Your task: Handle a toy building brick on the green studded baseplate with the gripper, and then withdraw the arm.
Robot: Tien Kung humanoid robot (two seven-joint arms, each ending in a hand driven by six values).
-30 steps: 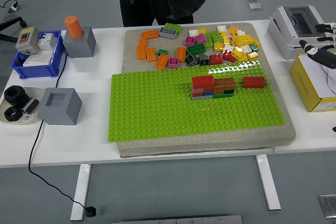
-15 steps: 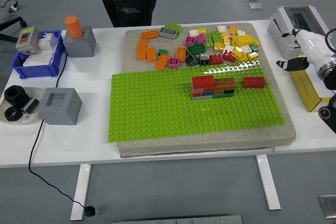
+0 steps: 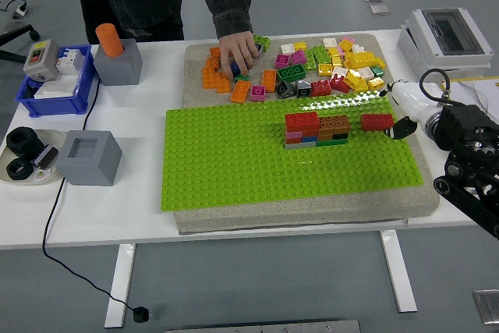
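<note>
The robot's right hand reaches in beside a red brick on the green baseplate; its fingers are spread. Across the table, a person's hand rests among loose bricks.
</note>
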